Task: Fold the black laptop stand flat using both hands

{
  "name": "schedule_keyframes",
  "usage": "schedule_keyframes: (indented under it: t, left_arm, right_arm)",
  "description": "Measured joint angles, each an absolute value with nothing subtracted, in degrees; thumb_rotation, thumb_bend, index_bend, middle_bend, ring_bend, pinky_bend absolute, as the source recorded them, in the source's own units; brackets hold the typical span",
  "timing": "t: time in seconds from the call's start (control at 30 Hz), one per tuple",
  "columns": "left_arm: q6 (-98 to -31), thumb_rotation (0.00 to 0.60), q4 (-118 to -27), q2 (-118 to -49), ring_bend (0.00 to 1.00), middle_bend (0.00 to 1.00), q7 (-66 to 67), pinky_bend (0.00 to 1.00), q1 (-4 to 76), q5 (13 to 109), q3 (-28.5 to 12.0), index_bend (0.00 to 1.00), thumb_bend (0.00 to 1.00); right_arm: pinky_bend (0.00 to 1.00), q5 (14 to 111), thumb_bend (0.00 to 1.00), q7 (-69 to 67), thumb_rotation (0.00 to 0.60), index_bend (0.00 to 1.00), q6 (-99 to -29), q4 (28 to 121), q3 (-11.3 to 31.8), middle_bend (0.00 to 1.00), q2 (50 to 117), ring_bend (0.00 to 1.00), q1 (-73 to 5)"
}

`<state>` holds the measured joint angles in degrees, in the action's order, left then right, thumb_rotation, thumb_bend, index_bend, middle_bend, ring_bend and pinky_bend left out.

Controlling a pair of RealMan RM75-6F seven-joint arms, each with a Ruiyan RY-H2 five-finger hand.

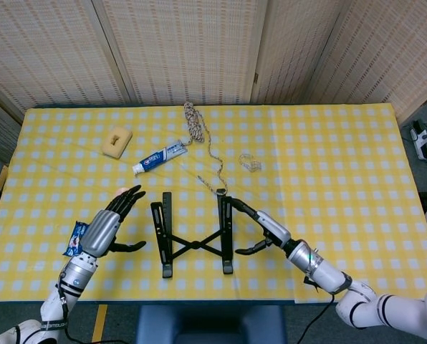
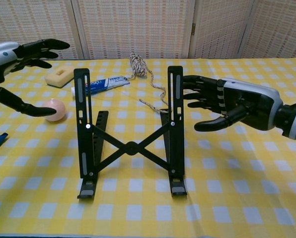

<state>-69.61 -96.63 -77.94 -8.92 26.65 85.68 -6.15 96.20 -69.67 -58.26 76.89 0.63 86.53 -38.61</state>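
Observation:
The black laptop stand (image 1: 194, 245) stands unfolded near the table's front edge, with two upright rails joined by crossed struts (image 2: 131, 147). My left hand (image 1: 102, 229) is open with fingers spread, a little way left of the left rail and apart from it; in the chest view the left hand (image 2: 11, 54) hangs at the upper left. My right hand (image 1: 267, 228) is open beside the right rail. Its fingertips (image 2: 187, 91) reach that rail's outer side, and I cannot tell whether they touch it.
A pink ball (image 2: 54, 110) lies just behind my left hand. A blue packet (image 1: 74, 240) sits at the front left. Further back are a toothpaste tube (image 1: 160, 157), a yellow sponge (image 1: 117, 140), a rope (image 1: 199, 136) and a clear plastic piece (image 1: 249, 162).

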Motion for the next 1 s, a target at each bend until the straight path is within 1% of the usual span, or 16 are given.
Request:
schedule_keyframes:
  t: [0.1,0.27,0.47,0.6,0.8,1.0]
  left_arm:
    - [-68.7,0.600,-96.2,-76.8,0.06,0.01,-11.4,0.15,26.4,85.2,-5.5,0.00,0.19]
    - [-68.0,0.600,-94.9,-76.0,0.10,0.06,-13.5,0.15,26.0,85.8,-3.9,0.01,0.19]
    - [-65.5,0.600,-94.3,-75.5,0.13,0.13,-15.7,0.17,26.5,87.4,-1.7,0.12,0.19]
    - [-64.3,0.600,-94.0,-76.0,0.14,0.14,-15.2,0.17,26.8,89.0,0.1,0.16,0.19]
    - [-63.6,0.600,-94.1,-76.8,0.15,0.15,-13.1,0.17,27.1,90.8,1.6,0.22,0.19]
    - [-62.9,0.600,-94.0,-78.9,0.18,0.18,-10.0,0.21,27.2,90.8,2.4,0.27,0.20]
  right_arm:
    - [0.00,97.7,0.17,-70.2,0.600,0.02,-60.2,76.5,0.0,0.05,86.8,0.05,-38.9]
    - [0.00,100.3,0.17,-69.8,0.600,0.05,-64.5,76.8,-1.8,0.07,86.7,0.06,-38.5]
    - [0.00,103.3,0.17,-67.0,0.600,0.07,-68.8,79.0,-4.3,0.08,85.3,0.07,-37.6]
    - [0.00,105.5,0.17,-64.7,0.600,0.07,-71.0,81.3,-6.4,0.09,83.9,0.08,-37.1]
    - [0.00,106.9,0.17,-62.2,0.600,0.07,-72.4,83.5,-8.8,0.09,82.5,0.08,-36.6]
    - [0.00,107.5,0.17,-60.9,0.600,0.07,-73.3,84.1,-9.9,0.09,82.3,0.08,-36.4]
